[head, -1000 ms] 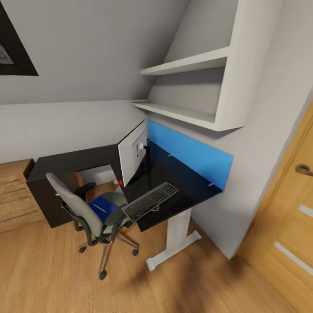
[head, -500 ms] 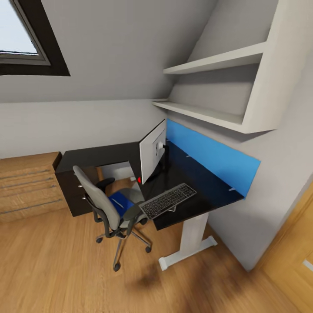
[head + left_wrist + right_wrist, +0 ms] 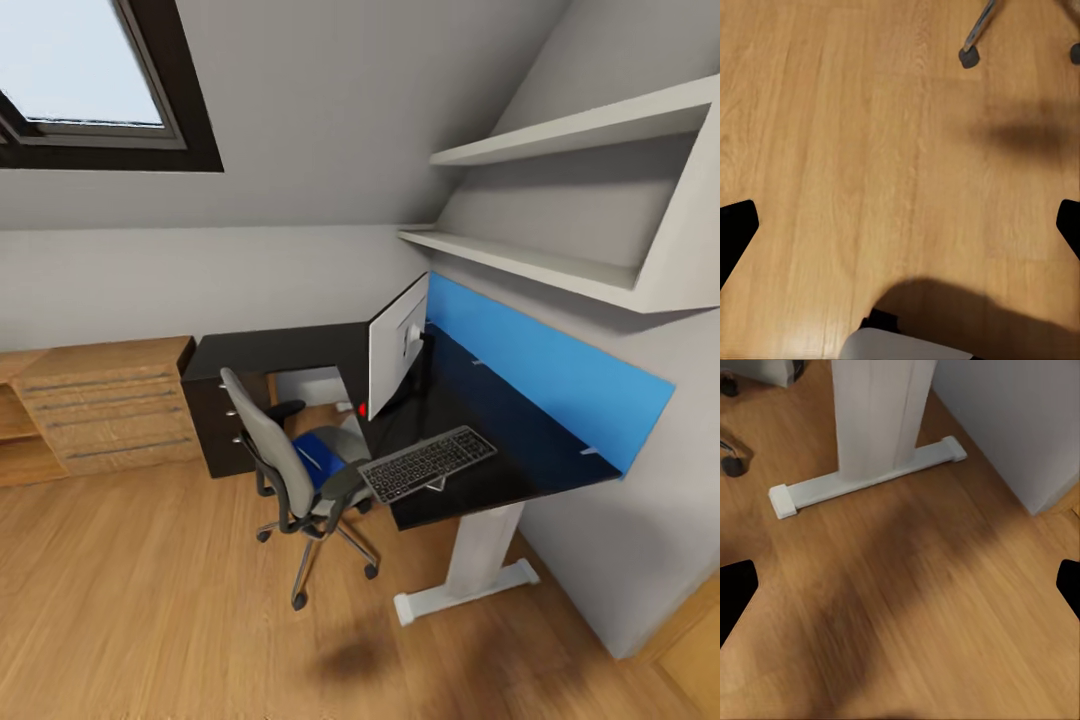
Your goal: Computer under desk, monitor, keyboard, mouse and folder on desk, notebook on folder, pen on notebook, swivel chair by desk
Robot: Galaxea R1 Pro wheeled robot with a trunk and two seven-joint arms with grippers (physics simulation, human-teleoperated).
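The glossy black desk (image 3: 520, 470) runs along the wall. On it the monitor (image 3: 398, 345) stands edge-on, with the keyboard (image 3: 428, 465) near the front edge. The swivel chair (image 3: 270, 460) is pulled up to the desk, and the blue folder (image 3: 316, 456) lies on its seat. A light grey box under the desk corner looks like the computer (image 3: 308, 385). Mouse, notebook and pen are out of view. My left gripper (image 3: 900, 229) hangs open over bare floor near a chair castor (image 3: 970, 56). My right gripper (image 3: 900, 585) is open above the floor by the desk's white leg (image 3: 877, 412).
A blue panel (image 3: 560, 375) backs the desk under white wall shelves (image 3: 560, 270). The black drawer unit (image 3: 222, 425) and low wooden shelving (image 3: 100, 405) stand to the left. A skylight (image 3: 90, 90) is above them. Open wood floor (image 3: 150, 600) lies in front.
The head view has swung left: the wooden door has mostly left the picture and the skylight and wooden shelving have come in. Desk, chair and things on them have not moved.
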